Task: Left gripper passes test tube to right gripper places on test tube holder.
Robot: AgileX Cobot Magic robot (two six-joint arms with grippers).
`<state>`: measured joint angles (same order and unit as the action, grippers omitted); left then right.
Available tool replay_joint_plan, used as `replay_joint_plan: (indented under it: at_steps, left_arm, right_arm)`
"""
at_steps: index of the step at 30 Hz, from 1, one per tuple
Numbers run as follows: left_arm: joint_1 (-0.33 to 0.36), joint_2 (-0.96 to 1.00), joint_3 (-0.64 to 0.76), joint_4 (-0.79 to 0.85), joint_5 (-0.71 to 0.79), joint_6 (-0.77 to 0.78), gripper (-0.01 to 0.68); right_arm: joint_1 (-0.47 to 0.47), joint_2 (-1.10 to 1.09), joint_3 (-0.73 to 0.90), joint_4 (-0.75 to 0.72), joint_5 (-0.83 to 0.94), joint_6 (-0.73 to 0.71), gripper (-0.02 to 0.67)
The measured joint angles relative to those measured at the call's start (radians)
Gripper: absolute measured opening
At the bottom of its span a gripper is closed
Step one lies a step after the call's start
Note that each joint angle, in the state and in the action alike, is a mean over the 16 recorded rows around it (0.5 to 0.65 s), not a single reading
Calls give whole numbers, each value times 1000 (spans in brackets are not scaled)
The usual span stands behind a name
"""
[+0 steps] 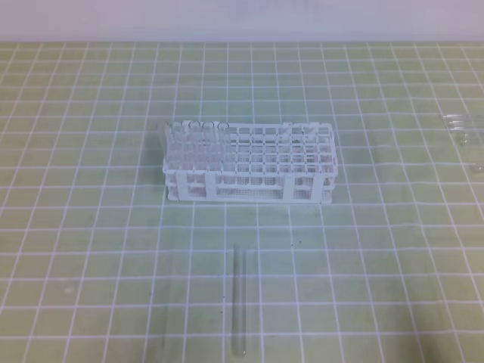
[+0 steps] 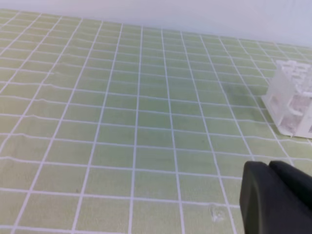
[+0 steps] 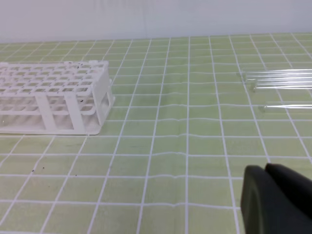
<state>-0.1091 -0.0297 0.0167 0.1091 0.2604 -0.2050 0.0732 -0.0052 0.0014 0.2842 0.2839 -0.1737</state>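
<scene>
The white test tube holder (image 1: pixel 249 162) stands in the middle of the green grid mat, with a few clear tubes upright in its left end. A clear test tube (image 1: pixel 240 302) lies on the mat in front of it, pointing toward the near edge. Neither arm shows in the exterior high view. In the left wrist view my left gripper (image 2: pixel 269 166) is low at the right, its black fingers together and holding nothing, with the holder (image 2: pixel 292 102) ahead to the right. My right gripper (image 3: pixel 265 169) looks the same, shut and empty, with the holder (image 3: pixel 53 92) far to the left.
Several spare clear tubes (image 1: pixel 463 130) lie on the mat at the far right edge; in the right wrist view these spare tubes (image 3: pixel 282 78) are ahead of the right gripper. A faint second tube (image 1: pixel 170 318) seems to lie left of the near one.
</scene>
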Motion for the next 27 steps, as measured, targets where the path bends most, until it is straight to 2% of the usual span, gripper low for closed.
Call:
replay_joint_plan:
  at_steps: [27]
  left_arm:
    - [0, 4, 0, 0, 0, 0, -2]
  right_arm:
    - [0, 0, 0, 0, 0, 0, -15]
